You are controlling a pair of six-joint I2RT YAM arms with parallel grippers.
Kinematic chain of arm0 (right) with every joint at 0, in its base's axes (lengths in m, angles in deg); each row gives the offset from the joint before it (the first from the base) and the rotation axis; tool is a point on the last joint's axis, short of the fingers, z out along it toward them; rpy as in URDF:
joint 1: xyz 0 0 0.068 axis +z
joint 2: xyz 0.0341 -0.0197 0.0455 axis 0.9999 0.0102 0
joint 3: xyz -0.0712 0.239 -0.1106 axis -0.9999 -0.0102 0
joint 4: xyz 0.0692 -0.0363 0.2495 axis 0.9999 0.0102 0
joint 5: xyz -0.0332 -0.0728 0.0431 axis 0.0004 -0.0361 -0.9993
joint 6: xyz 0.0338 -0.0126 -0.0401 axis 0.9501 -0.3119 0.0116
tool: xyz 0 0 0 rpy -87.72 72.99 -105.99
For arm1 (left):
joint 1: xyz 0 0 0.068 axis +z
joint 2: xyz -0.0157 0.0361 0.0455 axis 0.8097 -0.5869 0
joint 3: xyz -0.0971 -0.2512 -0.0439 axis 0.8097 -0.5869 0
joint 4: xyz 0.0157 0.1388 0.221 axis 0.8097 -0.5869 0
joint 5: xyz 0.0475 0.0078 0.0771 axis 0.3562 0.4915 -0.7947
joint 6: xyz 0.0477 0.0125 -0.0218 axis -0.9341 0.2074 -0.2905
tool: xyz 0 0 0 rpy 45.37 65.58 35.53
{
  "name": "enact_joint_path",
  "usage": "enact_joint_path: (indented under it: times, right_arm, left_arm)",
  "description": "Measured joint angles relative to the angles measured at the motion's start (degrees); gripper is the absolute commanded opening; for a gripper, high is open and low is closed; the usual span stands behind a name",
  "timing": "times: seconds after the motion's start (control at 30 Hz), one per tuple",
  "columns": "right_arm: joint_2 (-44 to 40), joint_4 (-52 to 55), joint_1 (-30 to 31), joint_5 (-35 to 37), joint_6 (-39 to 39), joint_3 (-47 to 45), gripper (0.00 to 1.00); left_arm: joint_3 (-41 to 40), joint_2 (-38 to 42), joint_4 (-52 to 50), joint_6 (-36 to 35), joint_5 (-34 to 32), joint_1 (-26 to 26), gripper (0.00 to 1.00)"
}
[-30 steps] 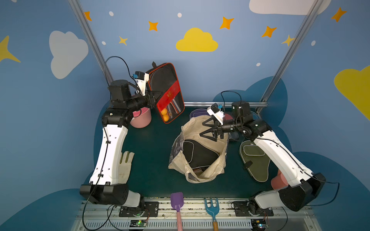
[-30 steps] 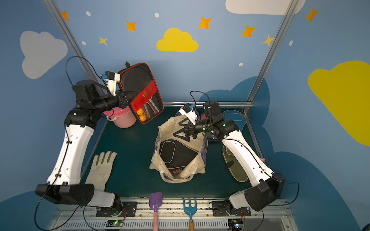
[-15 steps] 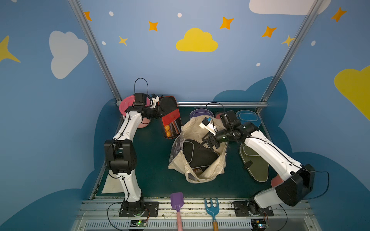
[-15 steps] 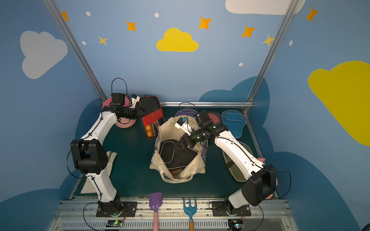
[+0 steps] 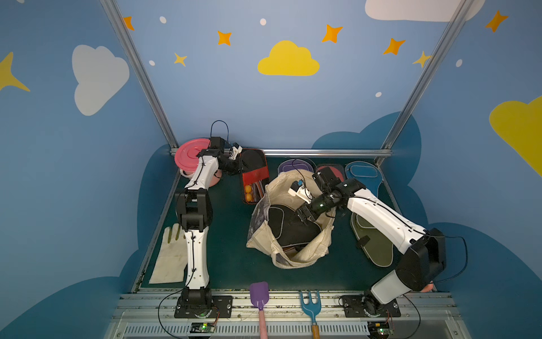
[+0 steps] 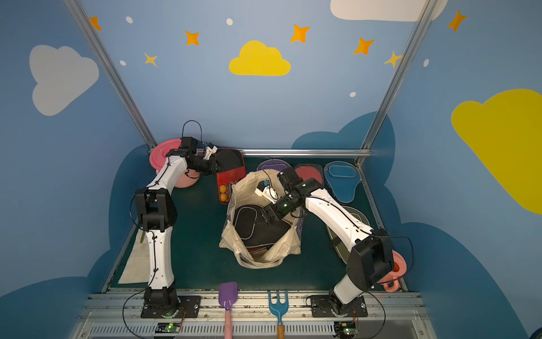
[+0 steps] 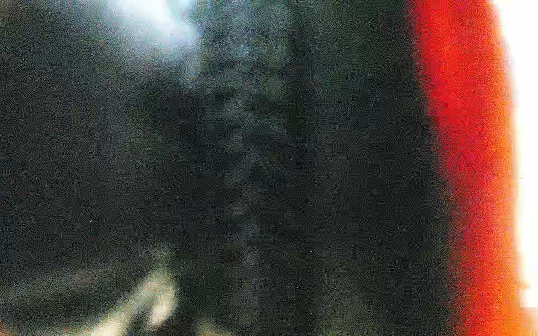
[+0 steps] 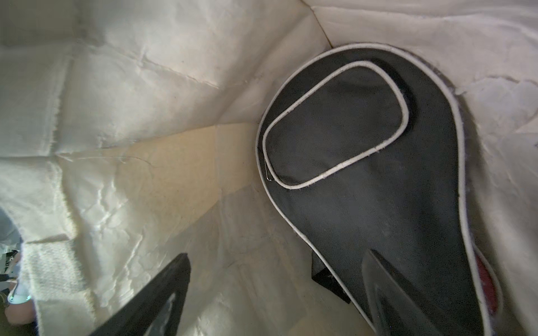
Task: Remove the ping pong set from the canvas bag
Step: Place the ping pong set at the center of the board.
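Reaching into the mouth of the large, floppy cream canvas bag (image 5: 293,259), the right gripper (image 5: 303,216) hangs with its jaws spread wide and nothing between them. In the right wrist view one dark finger (image 8: 163,293) sits over the bag's pale lining. The other finger lies over the black paddle-shaped zip cover (image 8: 364,174) with white piping, which rests inside the bag against its wall. A sliver of red or maroon (image 8: 486,282) peeks from under that cover's edge (too little shows to say what it is).

At the rear of the green tabletop (image 5: 228,234), the left gripper (image 5: 238,168) is clamped narrowly on the far end of the black-and-red rectangular case (image 5: 255,176). The case is outside the bag, between it and the pink lidded bucket (image 5: 190,155). Its near end, with the orange balls (image 5: 248,192), is just beside the bag's rim. The left wrist view gives only a dark blur with a red band along one edge.

Also outside the bag, along the back edge, lie a purple zip cover (image 5: 296,166), a clear-packed red paddle (image 5: 333,171) and a blue zip cover (image 5: 362,179). An olive zip cover (image 5: 374,243) lies beside the bag, partly under the right arm.
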Motion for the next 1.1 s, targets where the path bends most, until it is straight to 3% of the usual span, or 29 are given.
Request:
enact_joint_path:
  times: [0.23,0.47,0.87,1.1]
  right_arm:
    - [0.1,0.1,0.0,1.6,1.4,0.1,0.9]
    - [0.1,0.0,0.3,2.4,2.5,0.1,0.9]
    - [-0.5,-0.7,0.7,3.0,3.0,-1.4,0.9]
    - [-0.6,-1.3,0.9,3.0,3.0,-1.5,0.9]
  left_arm:
    - [14.9,-8.9,-7.2,-0.6,-1.9,-1.6,0.03]
    - [17.2,-10.6,-8.0,2.1,-3.8,-1.9,0.04]
    - [21.8,-14.9,-7.0,4.6,-2.5,-1.9,0.3]
    - [21.9,-18.0,-4.6,3.7,-6.8,-2.7,0.45]
